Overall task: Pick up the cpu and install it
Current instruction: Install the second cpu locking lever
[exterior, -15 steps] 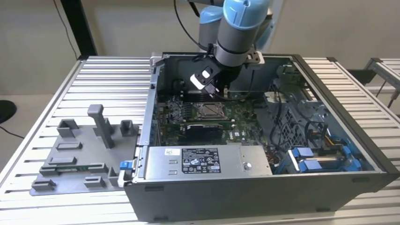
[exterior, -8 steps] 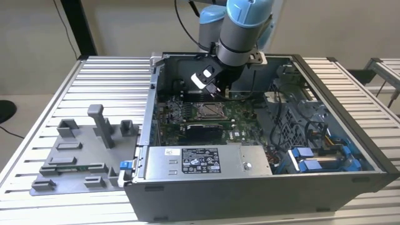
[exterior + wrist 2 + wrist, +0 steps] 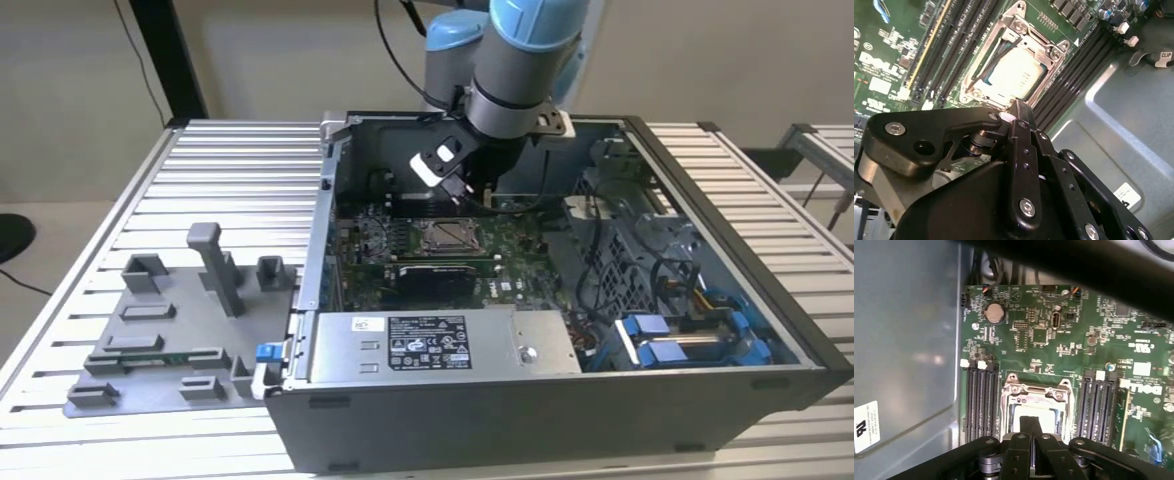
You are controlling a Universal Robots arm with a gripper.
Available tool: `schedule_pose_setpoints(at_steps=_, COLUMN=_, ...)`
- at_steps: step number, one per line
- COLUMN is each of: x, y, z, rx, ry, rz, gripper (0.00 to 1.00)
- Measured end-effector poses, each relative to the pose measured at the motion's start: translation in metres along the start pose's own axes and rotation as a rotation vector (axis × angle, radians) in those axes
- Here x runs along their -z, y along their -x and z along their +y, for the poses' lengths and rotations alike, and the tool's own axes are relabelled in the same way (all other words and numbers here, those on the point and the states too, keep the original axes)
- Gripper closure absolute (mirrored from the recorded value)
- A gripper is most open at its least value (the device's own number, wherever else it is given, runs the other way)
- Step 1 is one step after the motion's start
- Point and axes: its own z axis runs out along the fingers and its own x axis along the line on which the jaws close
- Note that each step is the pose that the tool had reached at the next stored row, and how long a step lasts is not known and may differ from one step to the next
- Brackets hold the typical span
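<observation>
While lowered deep into the open computer case point(image 3: 747, 330), hangs just above the green board point(image 3: 514, 240): gripper point(image 3: 470, 192) at the end of the blue and grey arm point(image 3: 527, 50). Fingertips hard to make out in the exterior view, lost against dark parts behind.

Clenched, by both wrist views. Two black fingers point(image 3: 1025, 429) pressed side by side, tips together, with nothing grasped between. Same gripper point(image 3: 1016, 104) point(image 3: 1029, 419) poised close over the near edge of the socket point(image 3: 1019, 21) point(image 3: 1034, 389); contact with it impossible to judge.

Seated in that socket, flat and pale-topped inside the metal frame: cpu point(image 3: 1016, 75). Near edge of it covered by the fingertips and black linkage in the second wrist view. Mostly hidden in the first wrist view, just a pale patch of cpu point(image 3: 1050, 415) beside the fingers, lower part cut off by the gripper body. Too small to tell apart from the socket point(image 3: 447, 236) in the exterior view.

Flanking the socket on both sides: rows of dark memory slots point(image 3: 981, 400) point(image 3: 949, 45). Round coin cell point(image 3: 994, 313) well apart from it, near the board's edge. Blurred dark band across one edge of the first wrist view, not identifiable.

At the case's near side: silver box point(image 3: 441, 342) with a label. Toward the exterior view's left, on the slatted table point(image 3: 227, 180): grey fixture point(image 3: 174, 330), just beside the case.
</observation>
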Motion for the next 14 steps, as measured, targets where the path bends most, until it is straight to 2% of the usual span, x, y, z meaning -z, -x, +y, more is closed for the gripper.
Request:
schedule_pose_setpoints(at_steps=2, x=0.0001, y=0.0004, z=0.0, rx=-0.006, ry=-0.0031, rz=-0.0194, gripper=1.0)
schedule_pose_setpoints(at_steps=5, x=0.0002, y=0.0007, z=0.0, rx=-0.015, ry=-0.0092, rz=-0.0516, gripper=1.0)
schedule_pose_setpoints(at_steps=8, x=0.0005, y=0.0006, z=0.0, rx=-0.02, ry=-0.0144, rz=-0.0736, gripper=1.0)
schedule_pose_setpoints(at_steps=10, x=0.0021, y=0.0003, z=-0.0001, rx=-0.021, ry=-0.0161, rz=-0.0844, gripper=1.0)
schedule_pose_setpoints(at_steps=14, x=0.0133, y=-0.0026, z=-0.0006, rx=-0.021, ry=-0.0172, rz=-0.0885, gripper=1.0)
